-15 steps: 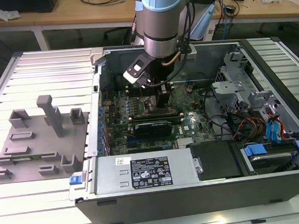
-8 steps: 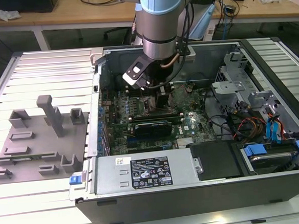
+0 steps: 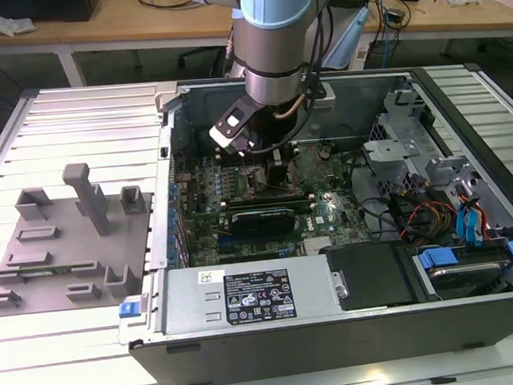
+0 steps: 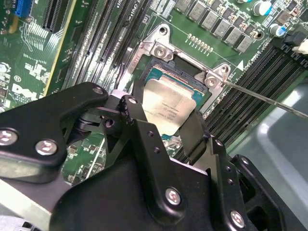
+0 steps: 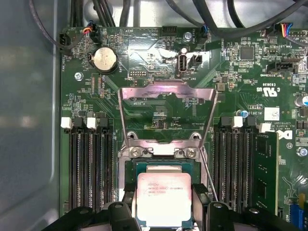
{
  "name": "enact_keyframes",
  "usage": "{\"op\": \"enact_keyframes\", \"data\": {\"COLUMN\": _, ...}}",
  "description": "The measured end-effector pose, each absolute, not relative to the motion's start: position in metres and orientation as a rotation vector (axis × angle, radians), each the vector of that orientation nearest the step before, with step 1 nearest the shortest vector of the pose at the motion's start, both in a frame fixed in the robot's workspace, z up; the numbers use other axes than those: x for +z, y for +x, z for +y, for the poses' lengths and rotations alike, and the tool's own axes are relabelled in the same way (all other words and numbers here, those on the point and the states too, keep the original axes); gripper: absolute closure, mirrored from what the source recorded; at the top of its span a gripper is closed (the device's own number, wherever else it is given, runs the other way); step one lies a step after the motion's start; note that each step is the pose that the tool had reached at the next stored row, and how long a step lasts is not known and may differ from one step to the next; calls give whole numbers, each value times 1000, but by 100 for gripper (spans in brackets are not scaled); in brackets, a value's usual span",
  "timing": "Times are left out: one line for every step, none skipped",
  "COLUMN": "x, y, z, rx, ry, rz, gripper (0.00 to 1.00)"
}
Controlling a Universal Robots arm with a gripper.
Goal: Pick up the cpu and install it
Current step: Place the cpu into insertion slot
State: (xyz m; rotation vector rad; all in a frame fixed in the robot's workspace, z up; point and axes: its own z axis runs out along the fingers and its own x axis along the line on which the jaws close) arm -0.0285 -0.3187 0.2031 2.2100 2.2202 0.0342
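The cpu (image 4: 166, 107), a thin square chip with a pale silver top, sits between my gripper's (image 4: 166, 118) black fingers (image 4: 136, 103), which press on two opposite edges. It hovers just over the open metal-framed socket (image 4: 161, 48) on the green motherboard (image 4: 226, 14). In the first wrist view the cpu (image 5: 163, 199) covers most of the socket (image 5: 159, 166), my gripper (image 5: 163, 204) is closed on it, and the load plate (image 5: 166, 96) stands hinged upright beyond. In the exterior view my gripper (image 3: 268, 165) reaches down into the open computer case (image 3: 336, 328).
Memory slots (image 5: 91, 163) flank the socket, with one installed module (image 5: 267, 168). A thin socket lever (image 4: 260, 96) sticks out to one side. A power supply (image 3: 246, 294) and a drive bay (image 3: 455, 258) fill the case front. Grey fixture blocks (image 3: 67, 250) lie at the exterior view's left.
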Motion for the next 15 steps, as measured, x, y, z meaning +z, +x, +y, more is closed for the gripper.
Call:
{"op": "enact_keyframes", "data": {"x": 202, "y": -29, "z": -319, "rx": 34, "ry": 2210, "rz": 2220, "gripper": 46}}
{"op": "enact_keyframes", "data": {"x": 202, "y": -29, "z": -319, "rx": 34, "ry": 2210, "rz": 2220, "gripper": 46}}
{"op": "enact_keyframes", "data": {"x": 201, "y": -29, "z": -319, "rx": 34, "ry": 2210, "rz": 2220, "gripper": 46}}
{"op": "enact_keyframes", "data": {"x": 200, "y": -29, "z": -319, "rx": 34, "ry": 2210, "rz": 2220, "gripper": 46}}
{"op": "enact_keyframes", "data": {"x": 199, "y": -29, "z": -319, "rx": 34, "ry": 2210, "rz": 2220, "gripper": 46}}
{"op": "enact_keyframes", "data": {"x": 199, "y": -29, "z": -319, "rx": 34, "ry": 2210, "rz": 2220, "gripper": 46}}
{"op": "enact_keyframes", "data": {"x": 199, "y": -29, "z": -319, "rx": 34, "ry": 2210, "rz": 2220, "gripper": 46}}
{"op": "enact_keyframes", "data": {"x": 199, "y": -29, "z": -319, "rx": 34, "ry": 2210, "rz": 2220, "gripper": 46}}
{"op": "enact_keyframes", "data": {"x": 199, "y": -29, "z": -319, "rx": 34, "ry": 2210, "rz": 2220, "gripper": 46}}
{"op": "enact_keyframes", "data": {"x": 199, "y": -29, "z": -318, "rx": 34, "ry": 2210, "rz": 2220, "gripper": 46}}
{"op": "enact_keyframes", "data": {"x": 199, "y": -29, "z": -318, "rx": 34, "ry": 2210, "rz": 2220, "gripper": 46}}
{"op": "enact_keyframes", "data": {"x": 199, "y": -29, "z": -318, "rx": 34, "ry": 2210, "rz": 2220, "gripper": 46}}
{"op": "enact_keyframes", "data": {"x": 199, "y": -29, "z": -318, "rx": 34, "ry": 2210, "rz": 2221, "gripper": 46}}
{"op": "enact_keyframes", "data": {"x": 199, "y": -29, "z": -318, "rx": 34, "ry": 2210, "rz": 2220, "gripper": 46}}
{"op": "enact_keyframes", "data": {"x": 199, "y": -29, "z": -318, "rx": 34, "ry": 2210, "rz": 2220, "gripper": 46}}
